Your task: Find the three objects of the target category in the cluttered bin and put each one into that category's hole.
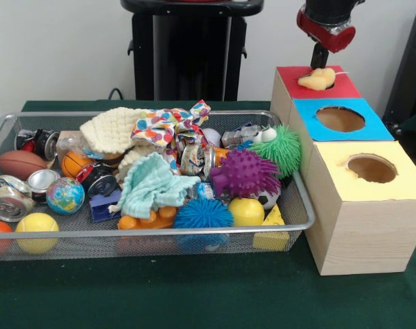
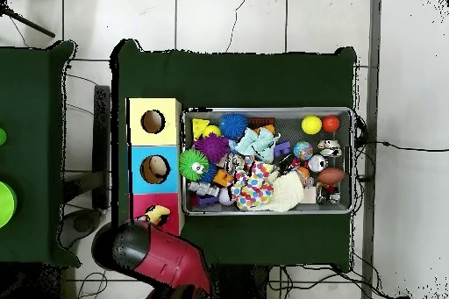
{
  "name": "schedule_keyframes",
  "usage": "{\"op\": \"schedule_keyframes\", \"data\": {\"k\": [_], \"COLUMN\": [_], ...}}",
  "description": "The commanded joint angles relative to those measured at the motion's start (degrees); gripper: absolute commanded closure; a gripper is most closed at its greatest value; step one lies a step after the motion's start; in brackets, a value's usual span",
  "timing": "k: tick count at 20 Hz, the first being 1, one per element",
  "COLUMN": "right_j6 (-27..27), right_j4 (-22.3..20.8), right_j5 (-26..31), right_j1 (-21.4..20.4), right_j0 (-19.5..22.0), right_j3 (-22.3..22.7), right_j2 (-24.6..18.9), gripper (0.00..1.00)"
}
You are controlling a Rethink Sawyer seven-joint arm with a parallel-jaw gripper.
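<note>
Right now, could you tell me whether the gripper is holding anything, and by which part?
It cannot be told: the gripper hangs just above a pale yellow object on the red-surround hole, contact unclear.

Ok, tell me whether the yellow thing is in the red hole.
Not in: the yellow thing sits on top of the red hole, visible above the surround.

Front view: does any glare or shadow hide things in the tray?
Front view: the light is soft and even; there are only small highlights on the cans at the left end of the tray, and the yellow hole is shaded inside. Overhead view: no glare on the mesh, and the arm covers nothing in the tray.
</note>
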State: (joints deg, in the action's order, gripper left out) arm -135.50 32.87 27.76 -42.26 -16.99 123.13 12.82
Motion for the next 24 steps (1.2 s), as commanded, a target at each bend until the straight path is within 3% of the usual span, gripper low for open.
{"op": "schedule_keyframes", "data": {"k": [1, 5, 7, 11, 14, 19, 24], "right_j6": [-12.3, -12.1, -11.9, -13.3, -14.5, -14.8, -14.4], "right_j4": [5.9, 3.2, 3.2, 1.1, -1.4, -1.6, -0.6], "right_j5": [-16.9, -23.3, -19.9, -5.0, 2.7, 7.0, 6.9], "right_j1": [5.9, 7.2, 6.4, 3.0, 1.8, 1.9, 2.8], "right_j0": [5.2, 8.4, 7.0, 2.3, 0.6, -0.2, -0.3], "right_j3": [-1.6, 0.3, -0.5, -4.5, -7.8, -10.5, -11.4], "right_j2": [-10.3, -13.9, -11.7, -3.5, 0.5, 2.4, 2.2], "gripper": [1.0, 1.0, 1.0, 1.0, 1.0, 1.0, 1.0]}}
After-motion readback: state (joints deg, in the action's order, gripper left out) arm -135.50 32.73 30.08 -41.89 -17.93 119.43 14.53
